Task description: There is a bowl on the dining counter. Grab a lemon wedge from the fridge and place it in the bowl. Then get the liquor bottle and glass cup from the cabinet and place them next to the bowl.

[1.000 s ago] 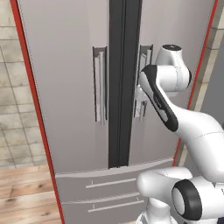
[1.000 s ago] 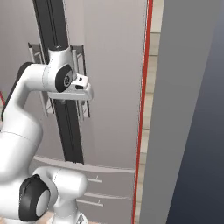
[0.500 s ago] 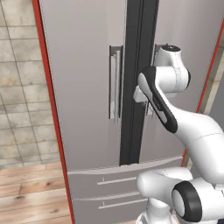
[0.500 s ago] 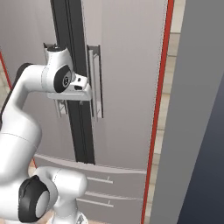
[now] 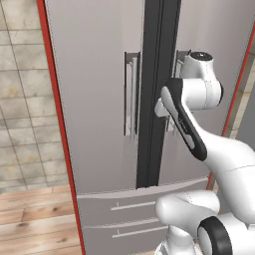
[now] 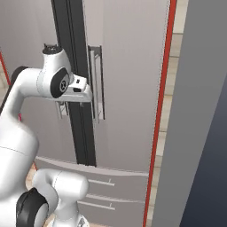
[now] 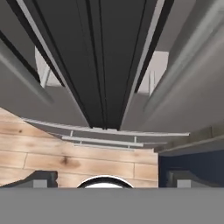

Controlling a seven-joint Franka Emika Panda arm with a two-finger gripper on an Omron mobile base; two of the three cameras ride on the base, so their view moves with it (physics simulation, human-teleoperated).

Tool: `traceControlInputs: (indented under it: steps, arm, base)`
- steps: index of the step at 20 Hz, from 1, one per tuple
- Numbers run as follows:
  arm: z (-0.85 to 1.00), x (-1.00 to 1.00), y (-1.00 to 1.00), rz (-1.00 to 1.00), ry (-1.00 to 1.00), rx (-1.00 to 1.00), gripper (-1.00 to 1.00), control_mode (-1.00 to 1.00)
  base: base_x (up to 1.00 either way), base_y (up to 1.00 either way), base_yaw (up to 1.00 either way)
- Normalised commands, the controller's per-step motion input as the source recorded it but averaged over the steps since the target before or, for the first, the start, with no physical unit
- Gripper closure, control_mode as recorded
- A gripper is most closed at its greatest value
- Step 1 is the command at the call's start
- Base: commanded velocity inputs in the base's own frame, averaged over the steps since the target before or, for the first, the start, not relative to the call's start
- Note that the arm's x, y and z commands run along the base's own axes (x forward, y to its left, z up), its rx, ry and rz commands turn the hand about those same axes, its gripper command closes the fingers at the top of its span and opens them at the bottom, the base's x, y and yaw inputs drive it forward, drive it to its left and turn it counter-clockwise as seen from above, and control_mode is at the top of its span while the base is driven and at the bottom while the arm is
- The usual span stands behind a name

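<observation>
Facing the tall silver-grey French-door fridge (image 5: 99, 99) with both doors shut, I have my two-finger gripper (image 7: 105, 179) spread wide at the dark centre gap, so I'd centre one vertical handle (image 6: 96, 82) squarely between the fingers before closing.

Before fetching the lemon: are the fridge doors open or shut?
Shut: both fridge doors sit flush beside the dark centre gap.

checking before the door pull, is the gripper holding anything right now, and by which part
Nothing is held. The gripper stands open at the fridge, its fingertips apart with no handle between them.
</observation>
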Motion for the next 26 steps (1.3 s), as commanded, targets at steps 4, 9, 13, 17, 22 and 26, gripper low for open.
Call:
traceControlInputs:
  steps: [4, 9, 13, 17, 22, 26]
  arm:
    - [0.00, -0.04, -0.40, -0.05, -0.23, -0.07, -1.00, -1.00]
    - [0.00, 0.15, -0.35, -0.02, -0.14, -0.02, -1.00, -1.00]
    - [0.00, 0.29, -0.19, 0.00, -0.04, 0.00, -1.00, -1.00]
    - [0.00, 0.43, -0.07, 0.00, -0.02, 0.00, -1.00, -1.00]
    - [0.01, 0.47, -0.02, 0.00, -0.13, 0.00, -1.00, -1.00]
    - [0.01, 0.24, -0.01, 0.00, -0.24, 0.00, -1.00, -1.00]
  base:
    - [0.00, 0.00, 0.00]
    - [0.00, 0.00, 0.00]
    - [0.00, 0.00, 0.00]
    - [0.00, 0.00, 0.00]
    - [0.00, 0.00, 0.00]
    - [0.00, 0.00, 0.00]
